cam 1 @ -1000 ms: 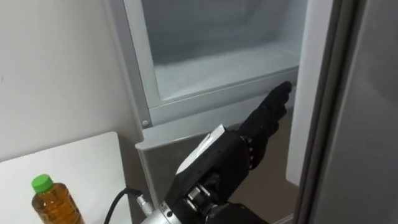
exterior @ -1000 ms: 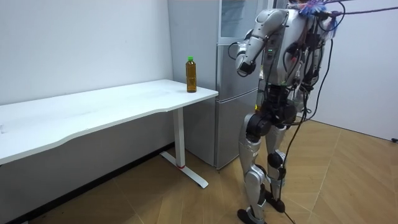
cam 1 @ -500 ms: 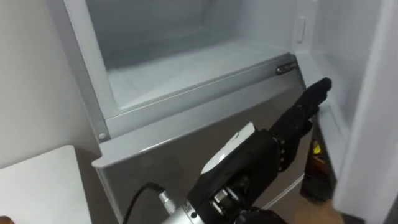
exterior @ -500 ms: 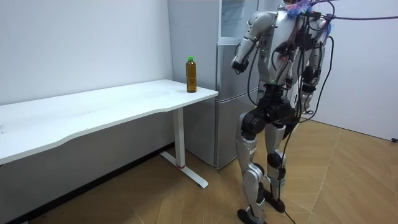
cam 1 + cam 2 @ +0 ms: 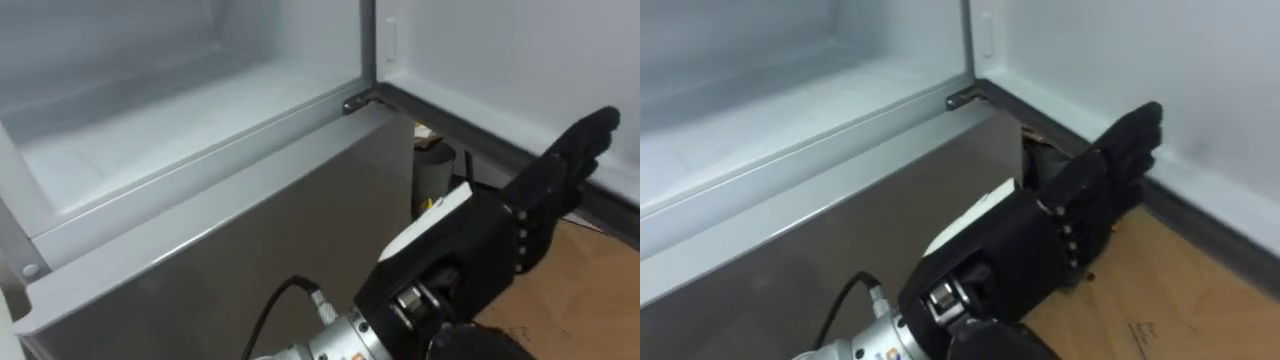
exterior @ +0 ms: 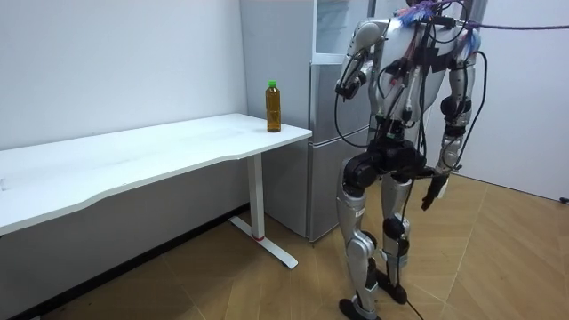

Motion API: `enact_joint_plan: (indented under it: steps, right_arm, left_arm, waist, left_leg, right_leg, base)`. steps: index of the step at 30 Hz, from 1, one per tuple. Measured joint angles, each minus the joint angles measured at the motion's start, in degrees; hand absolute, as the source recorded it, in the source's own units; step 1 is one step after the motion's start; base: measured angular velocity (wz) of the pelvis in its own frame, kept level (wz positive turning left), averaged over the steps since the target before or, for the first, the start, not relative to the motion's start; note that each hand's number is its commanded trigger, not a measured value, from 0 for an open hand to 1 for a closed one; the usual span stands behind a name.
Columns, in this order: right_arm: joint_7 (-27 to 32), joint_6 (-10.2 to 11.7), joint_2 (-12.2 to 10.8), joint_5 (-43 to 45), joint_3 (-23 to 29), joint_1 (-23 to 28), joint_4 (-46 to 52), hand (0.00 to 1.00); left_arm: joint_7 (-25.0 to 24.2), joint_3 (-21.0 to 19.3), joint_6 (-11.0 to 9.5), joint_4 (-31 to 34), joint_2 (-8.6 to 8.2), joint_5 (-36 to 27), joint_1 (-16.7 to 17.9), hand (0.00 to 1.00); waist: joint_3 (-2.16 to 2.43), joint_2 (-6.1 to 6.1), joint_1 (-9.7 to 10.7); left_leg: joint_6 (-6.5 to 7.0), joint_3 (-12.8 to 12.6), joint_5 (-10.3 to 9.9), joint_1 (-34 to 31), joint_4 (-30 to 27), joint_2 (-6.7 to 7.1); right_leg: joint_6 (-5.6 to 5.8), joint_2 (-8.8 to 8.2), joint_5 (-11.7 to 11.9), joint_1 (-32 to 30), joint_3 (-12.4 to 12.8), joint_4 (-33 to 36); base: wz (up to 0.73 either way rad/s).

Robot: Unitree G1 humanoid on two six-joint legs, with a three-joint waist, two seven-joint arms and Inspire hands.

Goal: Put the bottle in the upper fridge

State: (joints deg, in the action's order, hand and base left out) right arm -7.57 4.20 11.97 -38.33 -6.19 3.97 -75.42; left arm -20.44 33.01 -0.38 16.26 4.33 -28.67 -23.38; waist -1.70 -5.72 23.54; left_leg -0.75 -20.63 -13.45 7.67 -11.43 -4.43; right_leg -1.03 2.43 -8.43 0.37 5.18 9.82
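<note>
A clear plastic bottle [image 6: 274, 107] of amber liquid with a green cap is seen upright on the far corner of a long white table [image 6: 160, 151]. It is near the tall silver fridge [image 6: 325, 151] and well apart from both hands. Any print on the bottle is too small to be read.

The robot is seen standing before the fridge. The upper fridge compartment [image 5: 180, 110] is open, and a pale white floor and walls are shown inside it. Below it, the flat grey lower door [image 5: 230, 250] is shut. A small metal hinge [image 5: 356, 102] is set at the compartment's right corner, and the white inner door face [image 5: 500, 50] stands open on the right.

The black left hand [image 5: 500, 245] is held up in front of that door face. It is released, with its fingers [image 5: 580, 145] straight and nothing grasped. The right hand [image 6: 431, 191] is hung low at the robot's side, and it is open. Faint print on the brown floor [image 5: 1180, 290] is too small to be read.
</note>
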Motion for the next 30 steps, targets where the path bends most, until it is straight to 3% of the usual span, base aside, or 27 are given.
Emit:
enact_joint_plan:
  steps: [4,11,17,24,26,30]
  right_arm:
    - [1.0,0.0,0.0,0.4,0.1,-0.7,0.5,0.0]
    - [1.8,0.0,0.1,0.1,0.1,-0.4,1.4,0.0]
    - [2.5,-0.6,-0.2,-1.4,-0.7,-0.9,1.7,0.0]
    - [1.7,-0.6,-0.6,1.3,-1.3,-1.8,1.8,0.0]
    - [1.2,-0.6,-0.7,1.7,-1.2,-2.3,1.6,0.0]
    - [0.5,-0.6,-1.2,2.9,-1.1,-2.6,1.3,0.0]
  left_arm:
    - [-0.4,1.1,0.0,0.0,-1.69,0.1,-0.9,0.0]
    - [0.0,1.1,0.0,-0.5,-1.54,0.0,-1.9,0.0]
    - [0.2,0.9,0.0,0.2,-1.09,0.4,-1.9,0.0]
    - [0.4,-0.5,0.0,3.1,0.94,5.3,-1.2,0.0]
    - [0.9,-1.8,0.0,5.4,1.79,7.1,0.4,0.0]
    - [2.7,-5.1,0.0,6.1,2.43,9.8,2.1,0.0]
  waist:
    - [0.05,-0.11,0.2]
    - [0.27,-0.46,0.2]
    - [0.34,-0.58,-0.8]
    - [0.38,-0.32,-5.5]
    - [0.32,-0.01,-5.9]
    - [0.37,1.18,-8.7]
  left_leg:
    - [0.0,-1.4,0.0,-0.2,0.0,-0.11]
    - [-0.01,-1.0,0.0,-0.1,0.1,-0.08]
    - [-0.01,0.4,0.0,-1.2,0.1,0.02]
    - [-0.2,3.1,0.1,-1.3,0.7,0.09]
    - [-0.35,4.3,0.2,-1.7,0.7,0.11]
    - [-0.5,6.4,0.3,-2.2,0.7,0.29]
  right_leg:
    - [-0.25,0.22,0.2,-0.9,0.9,0.1]
    - [-0.23,0.22,0.2,-0.9,0.8,1.0]
    - [-0.15,-0.36,0.1,-1.4,-2.1,0.9]
    - [-0.14,-0.62,0.2,-1.0,-4.3,1.0]
    - [-0.17,-0.83,0.2,-0.7,-5.7,0.9]
    - [-0.19,-1.24,0.2,-0.1,-8.0,0.7]
  base:
    - [-0.14]
    - [0.01]
    - [0.24]
    - [0.17]
    - [0.36]
    - [0.31]
